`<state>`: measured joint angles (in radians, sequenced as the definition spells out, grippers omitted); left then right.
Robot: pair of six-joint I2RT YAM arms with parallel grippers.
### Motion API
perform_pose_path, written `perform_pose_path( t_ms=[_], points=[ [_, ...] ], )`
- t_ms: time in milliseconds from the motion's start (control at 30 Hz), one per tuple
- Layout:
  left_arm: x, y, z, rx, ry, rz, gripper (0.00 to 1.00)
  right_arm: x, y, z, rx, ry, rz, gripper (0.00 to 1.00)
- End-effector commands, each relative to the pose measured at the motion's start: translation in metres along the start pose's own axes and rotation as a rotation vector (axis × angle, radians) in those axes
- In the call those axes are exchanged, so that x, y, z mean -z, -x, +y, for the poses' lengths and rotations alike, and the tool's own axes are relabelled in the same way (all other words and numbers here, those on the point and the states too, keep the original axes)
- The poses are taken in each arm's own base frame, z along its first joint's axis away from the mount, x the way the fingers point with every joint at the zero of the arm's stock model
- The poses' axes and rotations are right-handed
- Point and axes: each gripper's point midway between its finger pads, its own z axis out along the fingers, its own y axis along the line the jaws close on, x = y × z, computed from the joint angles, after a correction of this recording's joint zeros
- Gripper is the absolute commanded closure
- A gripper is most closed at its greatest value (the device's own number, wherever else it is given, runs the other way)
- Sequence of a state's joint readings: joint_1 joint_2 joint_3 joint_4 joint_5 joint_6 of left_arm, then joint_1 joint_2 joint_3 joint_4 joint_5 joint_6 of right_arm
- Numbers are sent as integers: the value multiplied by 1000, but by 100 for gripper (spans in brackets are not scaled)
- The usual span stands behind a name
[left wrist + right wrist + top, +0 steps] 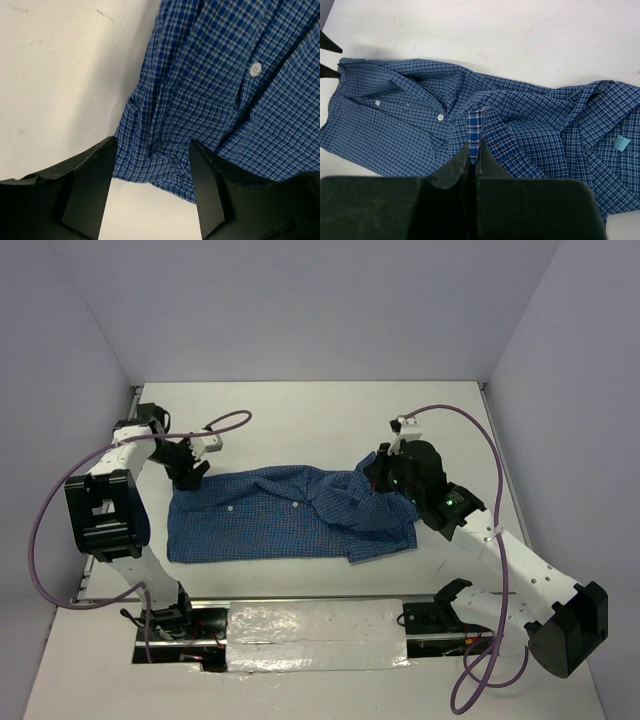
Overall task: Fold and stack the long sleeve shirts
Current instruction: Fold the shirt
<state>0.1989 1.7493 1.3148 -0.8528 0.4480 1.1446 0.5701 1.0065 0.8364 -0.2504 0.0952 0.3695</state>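
One shirt (270, 520) lies spread but rumpled mid-table, between my two claws. My right claw (475, 150) is pinched tight on a raised fold of it. My left claw (152, 145) stands wide apart, the shirt's corner lying loose between its fingers (95, 180). My right wrist view shows two white buttons (440, 117). The table (300, 420) is white and bare, with pale walls (300, 300) on three sides.

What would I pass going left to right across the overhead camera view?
The left claw, open at the cloth's edge → blue checked shirt → right claw, pinching a fold of it.
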Motion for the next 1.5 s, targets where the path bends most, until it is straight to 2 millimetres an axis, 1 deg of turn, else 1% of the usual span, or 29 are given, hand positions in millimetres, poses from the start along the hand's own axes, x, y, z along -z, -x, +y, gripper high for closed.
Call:
perform_pose_path(
  t_ms=[0,67,133,233,267,300,333,367,433,467,533,567,633,700,733,800,833,867,900,933,967,1000,1033,1100,1133,1233,1267,1367,1467],
  points=[
    [-13,18,-1,65,-9,-71,28,1,2,-1,6,-14,-7,100],
    [-19,13,1,73,-10,-54,28,1,1,-2,10,-18,-2,100],
    [-22,2,2,69,-9,-4,32,2,2,-2,11,-19,-4,100],
    [-25,-12,-5,44,-44,58,37,4,4,-4,13,-31,-10,100],
    [-25,-14,-7,36,-51,64,37,5,5,-4,12,-32,-14,100],
    [-24,-14,-7,24,-52,65,41,5,5,-4,13,-33,-18,100],
    [-24,-13,-6,23,-51,60,46,5,5,-4,13,-34,-18,100],
    [-23,-10,-4,28,-43,54,57,5,6,-4,13,-34,-18,100],
    [-21,-6,-3,34,-45,42,70,4,7,-4,15,-36,-17,100],
    [-20,-2,-1,35,-44,28,82,5,7,-4,16,-37,-16,100],
    [-17,2,0,38,-42,14,96,5,8,-5,21,-43,-17,100],
    [-16,5,0,41,-38,6,100,6,9,-5,23,-42,-20,100],
    [-12,9,2,29,-29,-6,100,6,12,-10,29,-70,-30,100],
    [-8,15,12,38,9,-20,100,3,20,-16,37,-110,-40,100],
    [-4,22,21,41,39,-34,100,-2,37,-20,51,-145,-60,100],
    [2,33,40,81,107,-64,100,-9,66,-39,39,-207,-86,100],
    [9,44,54,96,150,-90,100,-19,94,-35,40,-193,-102,100],
    [12,48,62,103,172,-101,100,-23,113,-40,34,-201,-120,100],
    [15,52,67,110,189,-110,100,-29,129,-53,28,-231,-136,100],
    [19,58,77,117,213,-120,98,-40,156,-54,56,-241,-166,100],
    [21,60,81,113,222,-122,98,-44,169,-55,69,-246,-179,100],
    [21,60,82,109,221,-119,97,-50,178,-62,74,-263,-181,100],
    [19,60,86,103,218,-116,97,-61,192,-62,89,-260,-182,100],
    [16,59,89,105,222,-110,95,-73,202,-58,107,-232,-182,100],
    [15,59,93,111,231,-112,95,-83,213,-57,124,-226,-193,100],
    [14,63,94,131,230,-135,87,-101,224,-56,129,-215,-179,100],
    [13,63,91,129,219,-139,79,-103,225,-55,126,-213,-173,100],
    [7,56,78,105,179,-124,63,-112,209,-48,108,-158,-131,100],
    [-2,46,73,107,174,-105,55,-111,193,-39,81,-89,-135,100]
  ],
)
